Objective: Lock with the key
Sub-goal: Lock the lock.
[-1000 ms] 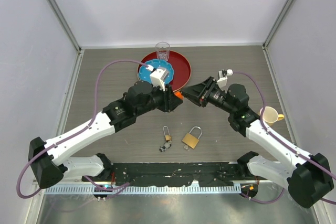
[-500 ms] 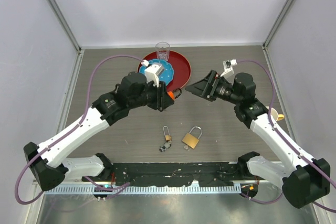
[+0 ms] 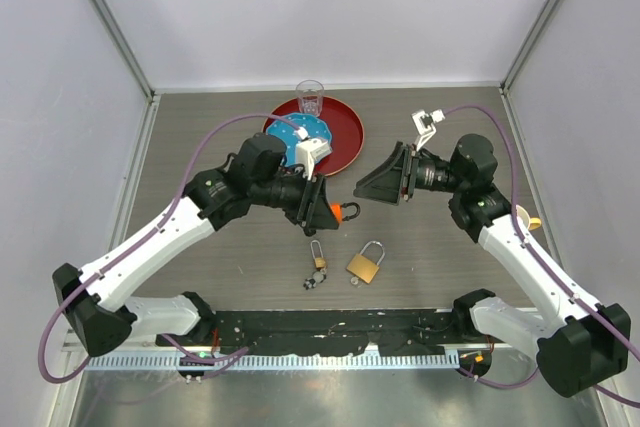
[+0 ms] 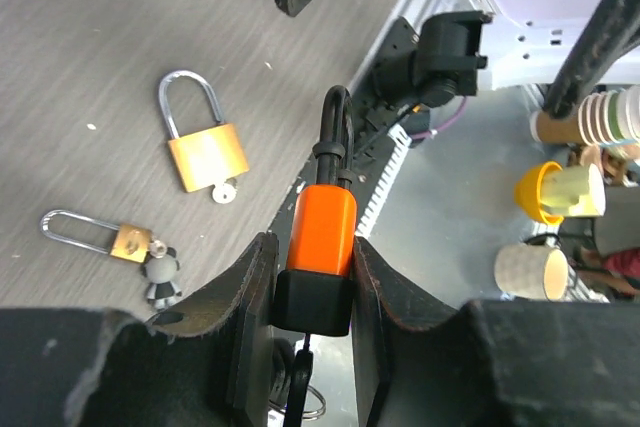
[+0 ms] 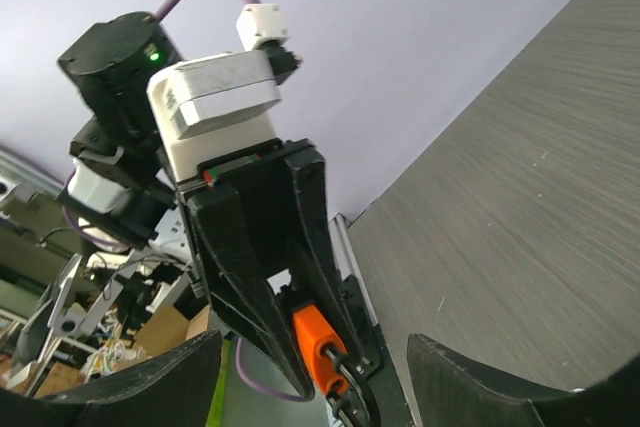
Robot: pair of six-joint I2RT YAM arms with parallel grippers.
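My left gripper [image 3: 328,213] is shut on an orange and black padlock [image 4: 322,247] and holds it above the table, its black shackle [image 3: 350,211] pointing right. A black key on a ring [image 4: 298,389] hangs at the lock's base. My right gripper [image 3: 372,187] is open and empty, just right of the shackle and facing it. The orange padlock also shows in the right wrist view [image 5: 318,339] between the left gripper's fingers. A brass padlock [image 3: 364,267] with a key [image 4: 225,190] in it lies on the table. A small long-shackle padlock [image 3: 318,258] lies beside it.
A red tray [image 3: 347,137] with a blue plate [image 3: 292,130] and a clear glass [image 3: 310,97] stands at the back. A cream cup [image 3: 514,217] sits at the right, behind my right arm. The black mounting rail [image 3: 330,325] runs along the near edge.
My left gripper has moved a little toward the near edge with the orange padlock, turning its shackle toward the right gripper. My right gripper has pulled back slightly and turned to face it.
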